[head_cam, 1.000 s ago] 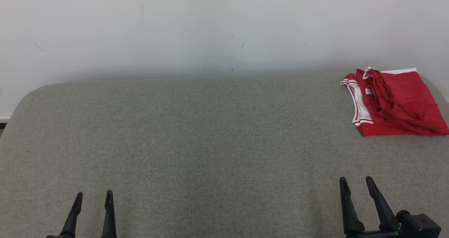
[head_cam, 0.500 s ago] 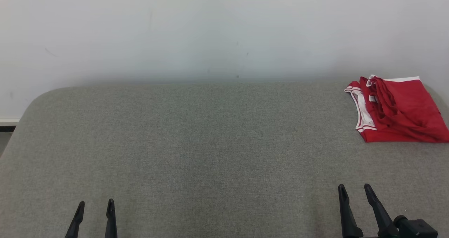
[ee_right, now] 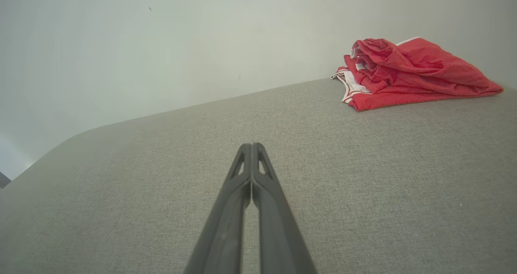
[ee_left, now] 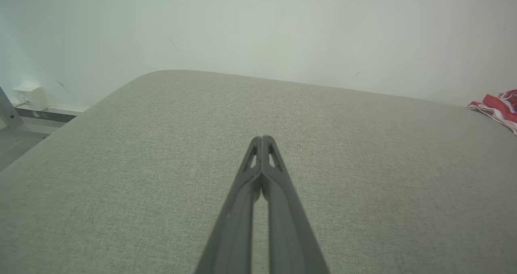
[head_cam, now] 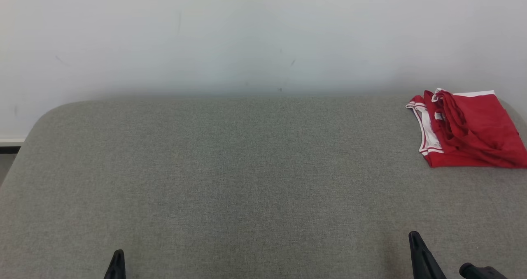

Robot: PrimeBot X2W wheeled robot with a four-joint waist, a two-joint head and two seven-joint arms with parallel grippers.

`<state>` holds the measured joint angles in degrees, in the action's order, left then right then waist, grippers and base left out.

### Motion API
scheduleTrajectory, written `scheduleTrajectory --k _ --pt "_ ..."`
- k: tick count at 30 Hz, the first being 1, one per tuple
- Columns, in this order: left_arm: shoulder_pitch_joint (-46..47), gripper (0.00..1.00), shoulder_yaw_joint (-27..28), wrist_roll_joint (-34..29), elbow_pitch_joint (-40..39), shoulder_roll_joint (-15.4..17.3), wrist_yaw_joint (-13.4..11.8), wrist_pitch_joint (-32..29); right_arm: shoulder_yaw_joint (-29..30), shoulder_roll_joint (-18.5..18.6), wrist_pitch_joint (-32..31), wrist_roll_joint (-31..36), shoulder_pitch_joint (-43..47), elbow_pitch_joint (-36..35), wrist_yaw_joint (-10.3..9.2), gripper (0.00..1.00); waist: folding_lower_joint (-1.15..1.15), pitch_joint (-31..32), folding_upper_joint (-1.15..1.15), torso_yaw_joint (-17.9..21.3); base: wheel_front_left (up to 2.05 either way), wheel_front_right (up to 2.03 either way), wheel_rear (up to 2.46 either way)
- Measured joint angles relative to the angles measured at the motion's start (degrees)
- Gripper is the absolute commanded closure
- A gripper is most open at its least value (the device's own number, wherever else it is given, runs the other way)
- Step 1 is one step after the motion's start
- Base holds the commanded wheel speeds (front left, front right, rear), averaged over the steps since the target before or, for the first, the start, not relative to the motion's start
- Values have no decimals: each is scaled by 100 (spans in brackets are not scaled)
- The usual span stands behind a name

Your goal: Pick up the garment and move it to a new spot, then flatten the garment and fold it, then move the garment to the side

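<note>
Left pincer (head_cam: 117,266) and right pincer (head_cam: 419,252) both pressed shut on nothing; the red fabric garment with white striped trim (head_cam: 469,131) lies folded at the far right of the grey fabric-covered table with rounded corners (head_cam: 247,168).
Head view: one dark tip pokes up at the lower left, another at the lower right, and the garment sits by the pale wall (head_cam: 247,32), well apart from both. Over to the left wrist view: the left pincer (ee_left: 262,138), fingers tight together, nothing between them, over bare grey cloth; a sliver of the garment (ee_left: 494,104) peeks in at the right edge. Right wrist view now: the right pincer (ee_right: 251,145), sealed tip to tip, empty too, and the garment (ee_right: 408,74) rests ahead and to the right, a rumpled layer on top.
</note>
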<state>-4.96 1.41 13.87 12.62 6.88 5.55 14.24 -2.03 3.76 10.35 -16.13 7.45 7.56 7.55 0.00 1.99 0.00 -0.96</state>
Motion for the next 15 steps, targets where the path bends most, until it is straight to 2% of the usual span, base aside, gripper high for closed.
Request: scheduleTrajectory --k 15 --pt "142 100 93 1608 30 -77 35 -427 85 11 -287 -1663 -199 129 0 100 1 -29 0 13 0 0 0"
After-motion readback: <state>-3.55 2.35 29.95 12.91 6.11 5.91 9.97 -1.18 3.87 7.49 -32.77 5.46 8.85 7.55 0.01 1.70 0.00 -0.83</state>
